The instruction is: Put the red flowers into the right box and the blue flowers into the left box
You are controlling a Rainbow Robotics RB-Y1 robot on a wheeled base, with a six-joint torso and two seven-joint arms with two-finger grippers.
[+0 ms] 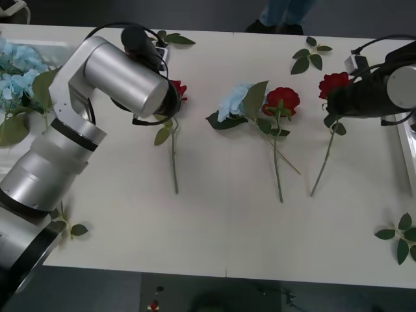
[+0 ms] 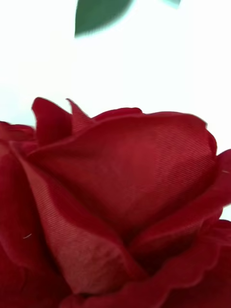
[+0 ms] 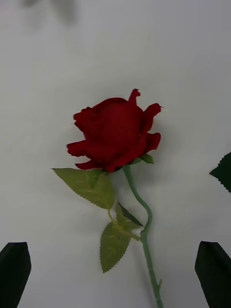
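Note:
Three red flowers lie on the white table: a left one point(image 1: 177, 89), a middle one point(image 1: 281, 100) and a right one point(image 1: 334, 83). A pale blue flower point(image 1: 233, 101) lies against the middle rose. More blue flowers point(image 1: 18, 70) rest in the left box point(image 1: 60, 45) at the far left. The right box point(image 1: 407, 144) shows as a white rim at the right edge. My left gripper point(image 3: 115, 276) hangs open above the left rose point(image 3: 115, 132), black fingertips point(image 3: 14, 272) either side of its stem. My right gripper point(image 1: 333, 99) sits at the right rose, whose bloom point(image 2: 120, 202) is very close.
Loose green leaf sprigs lie at the back centre-right point(image 1: 311, 55), back left point(image 1: 172, 38), front right point(image 1: 400, 237) and front left point(image 1: 68, 227). My left arm's silver links point(image 1: 117, 71) cover part of the left rose. Bare table lies between the stems and the front edge.

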